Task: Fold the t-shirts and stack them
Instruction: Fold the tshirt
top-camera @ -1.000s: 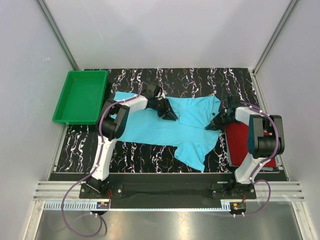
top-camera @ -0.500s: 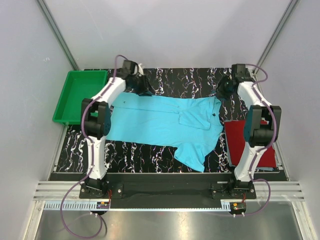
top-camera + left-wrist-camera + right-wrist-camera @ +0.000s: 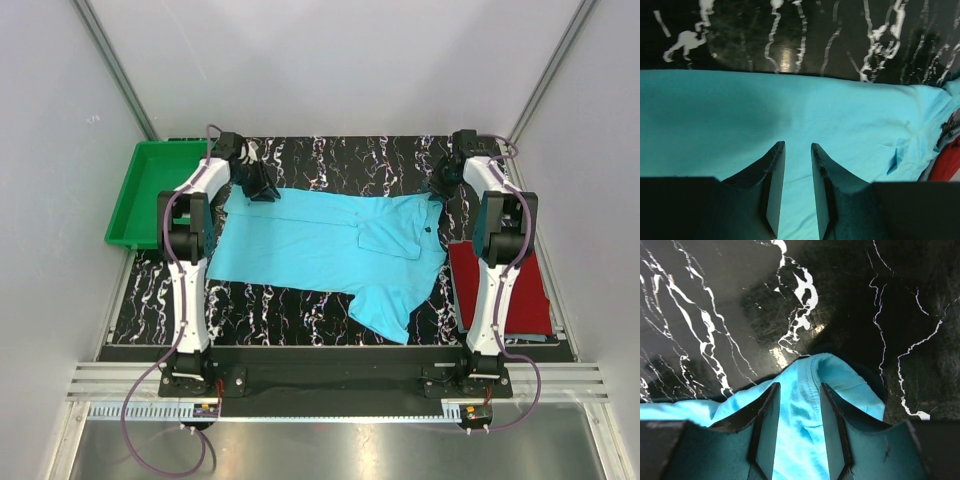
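Your overhead view is bright and evenly lit from above: the white walls [image 3: 330,60] read uniformly pale, the arms throw only faint, soft shadows on the surface [image 3: 380,160], and everything is sharp. The metal strip [image 3: 320,440] at the near edge gives a dull sheen. In your left wrist view a small glare patch sits on the glossy black surface, and a broad soft shadow dims the left part of the turquoise t-shirt [image 3: 850,120]. The left pincer [image 3: 797,146] reads as a dark silhouette. Your right wrist view is brighter, with glare specks beside the turquoise t-shirt, deep shadow around its edge, and the right pincer [image 3: 800,386] equally dark.
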